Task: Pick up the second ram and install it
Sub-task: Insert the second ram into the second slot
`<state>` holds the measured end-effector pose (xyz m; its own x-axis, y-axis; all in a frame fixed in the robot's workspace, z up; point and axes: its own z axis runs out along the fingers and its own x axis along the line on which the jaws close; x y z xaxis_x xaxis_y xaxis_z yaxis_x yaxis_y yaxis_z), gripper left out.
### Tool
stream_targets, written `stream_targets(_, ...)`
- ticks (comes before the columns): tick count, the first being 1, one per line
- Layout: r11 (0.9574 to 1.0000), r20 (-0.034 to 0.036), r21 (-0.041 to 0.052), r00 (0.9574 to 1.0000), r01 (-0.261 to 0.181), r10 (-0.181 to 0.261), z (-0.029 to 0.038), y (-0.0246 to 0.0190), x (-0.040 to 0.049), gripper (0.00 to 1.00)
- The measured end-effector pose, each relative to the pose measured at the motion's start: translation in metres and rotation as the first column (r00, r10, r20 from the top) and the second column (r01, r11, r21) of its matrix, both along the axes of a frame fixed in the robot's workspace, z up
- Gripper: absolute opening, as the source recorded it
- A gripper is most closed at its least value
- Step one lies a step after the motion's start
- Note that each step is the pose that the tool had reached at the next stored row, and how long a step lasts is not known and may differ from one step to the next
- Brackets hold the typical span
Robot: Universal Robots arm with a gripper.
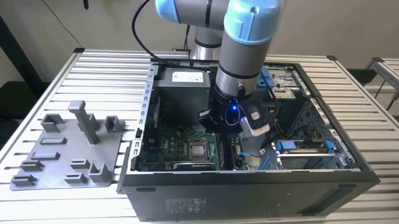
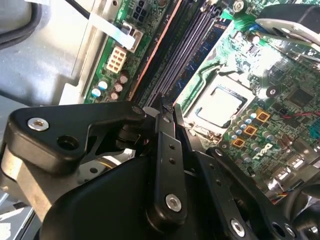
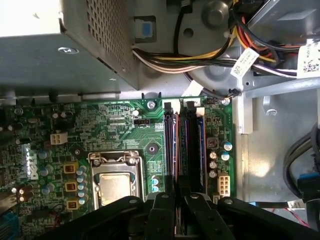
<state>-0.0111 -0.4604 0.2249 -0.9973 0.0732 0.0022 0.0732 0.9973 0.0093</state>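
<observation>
Matt black plastic on the end effector (image 2: 167, 132), shiny screws; glossy green motherboard (image 3: 115, 130); dull grey moulded plastic tray (image 1: 68, 149); ribbed bare-metal counter (image 1: 106, 79).

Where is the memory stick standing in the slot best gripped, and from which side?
Take the second ram by its upper long edge, mid-length, pinching its two flat faces, from straight above the board: it stands on edge, thin, with a neighbouring slot close beside it.
</observation>
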Motion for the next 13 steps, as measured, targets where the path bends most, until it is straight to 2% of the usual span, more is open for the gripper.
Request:
stream_targets(7,1.0,0.0,0.0001,1.0,0.0,0.0,-0.0014,-0.0022,0.0,0.14)
stream_targets(13,1.0,0.0,0.0,1.0,0.0,0.0,-0.0022,-0.0025,0.0005,0.14)
